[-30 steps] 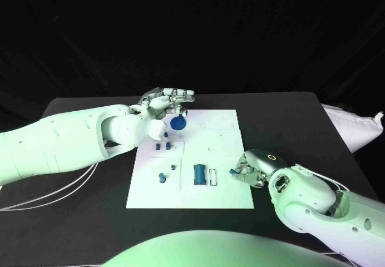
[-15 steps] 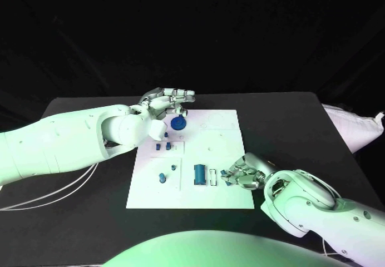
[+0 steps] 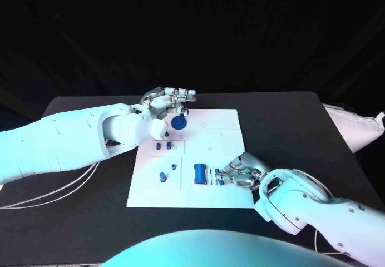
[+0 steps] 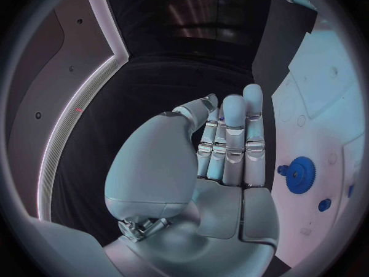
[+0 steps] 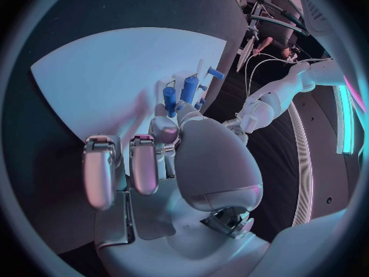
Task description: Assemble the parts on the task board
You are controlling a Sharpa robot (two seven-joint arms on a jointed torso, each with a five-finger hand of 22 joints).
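Note:
The white task board (image 3: 216, 136) lies mid-table. A blue gear (image 3: 179, 122) sits near its far left corner, and just beyond it my left hand (image 3: 168, 100) hovers with straight fingers, holding nothing. The left wrist view shows that hand (image 4: 208, 166) beside the gear (image 4: 300, 175). A blue cylinder (image 3: 200, 173) and an empty slot (image 3: 212, 177) lie near the front. My right hand (image 3: 238, 173) reaches over the board's right edge toward them. In the right wrist view this hand (image 5: 177, 160) pinches a small blue peg (image 5: 169, 98) at its fingertips, close to the cylinder (image 5: 190, 87).
Small blue parts (image 3: 163, 146) stand in the board's left half, with two more (image 3: 162, 177) nearer the front. A white bag (image 3: 353, 125) lies at the black table's right edge. Thin cables (image 3: 40, 194) trail under the left arm.
My right hand has moved left from beside the board's right edge to over the board, nearer the blue cylinder. The left hand and the gear have stayed put.

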